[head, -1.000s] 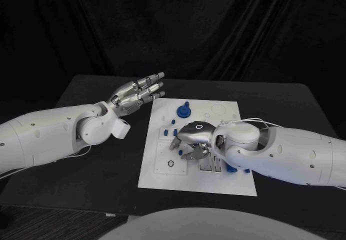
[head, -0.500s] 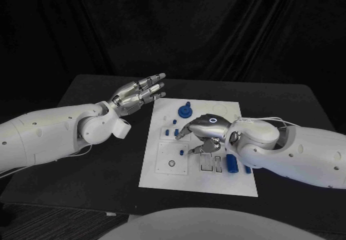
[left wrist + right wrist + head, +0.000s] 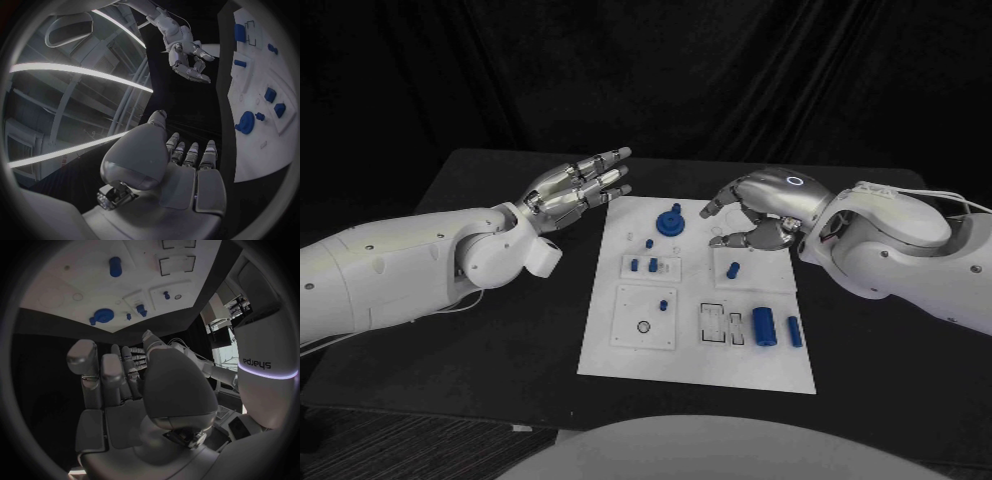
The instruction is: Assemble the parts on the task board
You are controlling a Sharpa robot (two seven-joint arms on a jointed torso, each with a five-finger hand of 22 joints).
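Observation:
The white task board (image 3: pixel 635 355) lies in the middle of the black table. A round blue part (image 3: pixel 671 221) stands at its far end, and small blue pegs (image 3: pixel 643 265) sit in a block nearer the middle. A large blue cylinder (image 3: pixel 763 326) and a thinner one (image 3: pixel 795 331) lie at the near right. My right hand (image 3: pixel 759 215) hovers over the board's far right corner, fingers loosely bent, holding nothing. My left hand (image 3: pixel 574 185) is raised left of the board, fingers apart and empty. The right wrist view shows the board (image 3: pixel 62 290) with the cylinder (image 3: pixel 115 266) beyond my empty palm (image 3: pixel 125 390).
Bare black table (image 3: pixel 488 330) surrounds the board on all sides. Empty framed slots (image 3: pixel 720 325) lie beside the large cylinder. In the left wrist view my right hand (image 3: pixel 187 55) shows left of the board (image 3: pixel 256 155), against black.
My right hand has lifted off the board's middle and drawn back to its far right corner, uncovering the blue cylinders at the near right. The left hand has stayed put.

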